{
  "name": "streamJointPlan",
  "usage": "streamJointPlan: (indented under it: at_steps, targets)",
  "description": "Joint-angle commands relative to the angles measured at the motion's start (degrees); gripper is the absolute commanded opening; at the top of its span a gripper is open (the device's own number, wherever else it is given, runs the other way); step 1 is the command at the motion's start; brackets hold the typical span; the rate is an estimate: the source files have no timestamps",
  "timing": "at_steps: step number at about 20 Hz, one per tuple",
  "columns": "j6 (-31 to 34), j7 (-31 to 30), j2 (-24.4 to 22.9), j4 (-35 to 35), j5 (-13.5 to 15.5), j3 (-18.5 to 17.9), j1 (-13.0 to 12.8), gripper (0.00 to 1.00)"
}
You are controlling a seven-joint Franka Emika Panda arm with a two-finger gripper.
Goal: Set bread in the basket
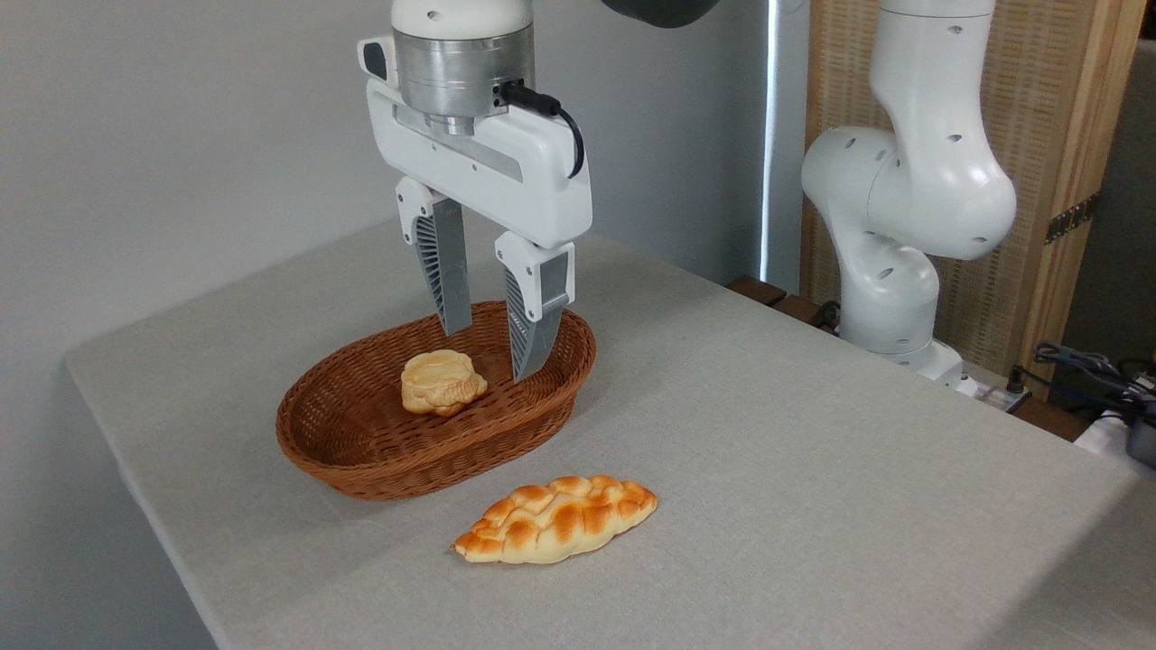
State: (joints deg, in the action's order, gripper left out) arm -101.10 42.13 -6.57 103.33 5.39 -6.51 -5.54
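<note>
Gripper, fingers apart and empty, hung over the basket; bread lay just before the basket, awaiting pickup.

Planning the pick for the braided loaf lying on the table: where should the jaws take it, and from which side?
Grip the braided loaf across its wide middle, coming straight down from above. It lies flat, long axis running left-right and slightly tilted; the pointed ends taper away. The open gripper must first leave the basket.
</note>
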Motion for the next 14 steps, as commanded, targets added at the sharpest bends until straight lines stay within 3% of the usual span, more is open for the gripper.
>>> streamJointPlan:
  at_steps: [1,14]
  targets:
    - [0.03,-0.47,0.15,-0.94,0.41,-1.39,-0.17,1.00]
    - [0.20,-1.26,0.50,-2.17,0.50,-1.14,-0.26,1.00]
